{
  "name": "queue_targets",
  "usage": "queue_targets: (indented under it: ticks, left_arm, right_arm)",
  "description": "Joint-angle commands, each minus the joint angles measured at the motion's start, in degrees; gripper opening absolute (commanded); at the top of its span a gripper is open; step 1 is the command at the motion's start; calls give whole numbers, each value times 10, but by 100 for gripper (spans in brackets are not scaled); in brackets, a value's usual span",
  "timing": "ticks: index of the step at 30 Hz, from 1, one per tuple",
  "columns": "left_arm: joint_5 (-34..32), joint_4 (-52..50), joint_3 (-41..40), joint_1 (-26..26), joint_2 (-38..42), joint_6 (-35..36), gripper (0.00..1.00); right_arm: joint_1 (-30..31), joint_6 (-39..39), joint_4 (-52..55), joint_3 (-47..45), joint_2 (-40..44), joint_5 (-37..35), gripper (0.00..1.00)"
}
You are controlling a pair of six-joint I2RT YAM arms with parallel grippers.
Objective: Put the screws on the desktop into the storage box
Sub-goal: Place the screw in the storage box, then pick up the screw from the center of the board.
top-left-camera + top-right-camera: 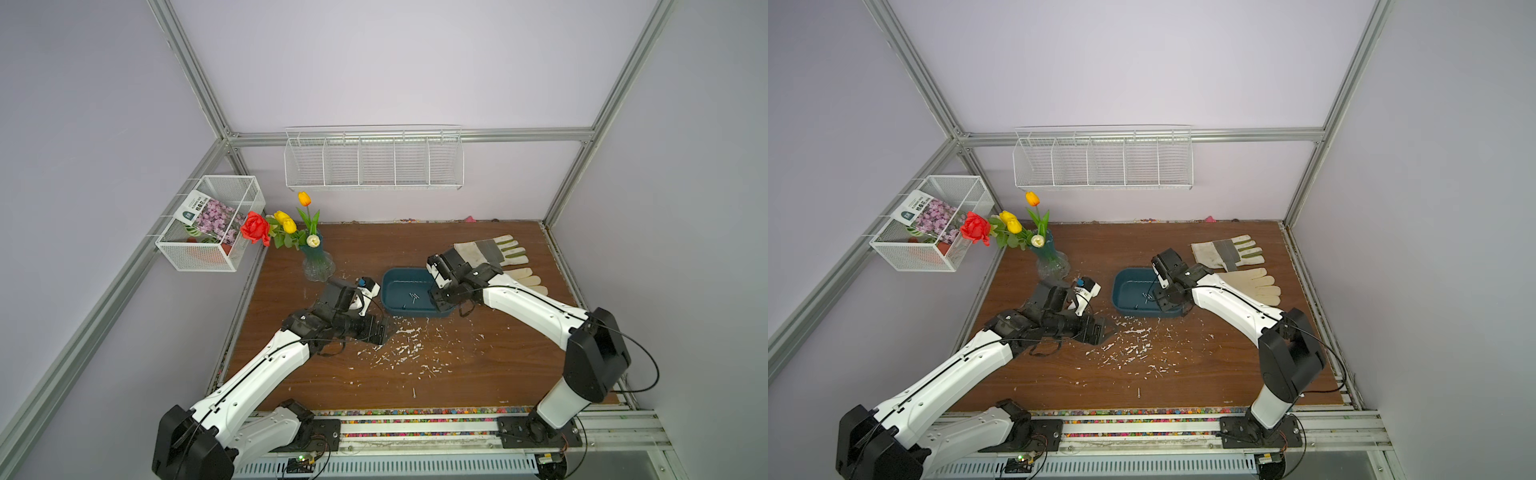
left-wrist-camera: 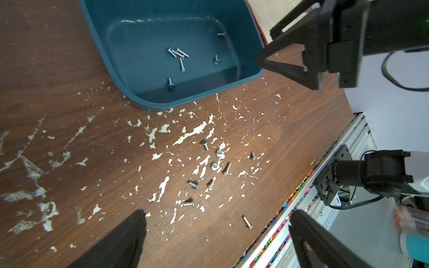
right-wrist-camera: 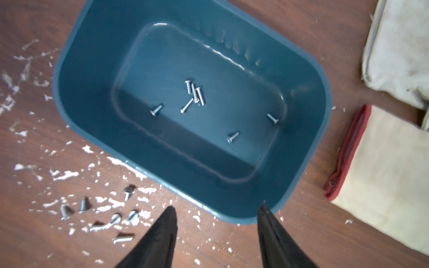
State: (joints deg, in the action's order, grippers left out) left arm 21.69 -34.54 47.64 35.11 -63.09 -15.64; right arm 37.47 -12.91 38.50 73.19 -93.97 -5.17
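Observation:
The dark teal storage box (image 1: 392, 277) (image 1: 1121, 282) sits mid-desktop with several screws (image 3: 194, 92) (image 2: 178, 55) lying on its floor. More screws (image 2: 213, 167) (image 3: 104, 215) lie loose on the brown desktop (image 1: 498, 353) just in front of the box, and one lone screw (image 1: 414, 392) lies near the front edge. My right gripper (image 3: 217, 205) (image 2: 263, 46) hangs open over the box's near right corner, nothing between its fingers. My left gripper (image 2: 217, 213) (image 1: 378, 330) is wide open and empty, low over the desktop to the left front of the box.
Two work gloves (image 1: 494, 253) (image 3: 383, 174) lie right of the box. A glass vase of flowers (image 1: 316, 266) stands at the back left. White wire baskets (image 1: 374, 162) hang on the walls. A metal rail with coloured beads (image 1: 415, 412) runs along the front edge.

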Motion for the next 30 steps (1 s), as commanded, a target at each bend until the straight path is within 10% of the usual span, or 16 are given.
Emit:
queue_targets:
  ticks: [1, 5, 30]
  left_arm:
    - [-30, -1, 0, 17, -23, -26, 100]
    - [-39, -19, 8, 26, -46, -44, 100]
    - [-81, 22, 55, 70, -188, -92, 79]
  right_arm:
    - [-2, -12, -21, -33, 32, 22, 82]
    - [-3, -20, -32, -65, 63, 21, 98]
    - [-4, -73, -32, -173, 201, -23, 98]
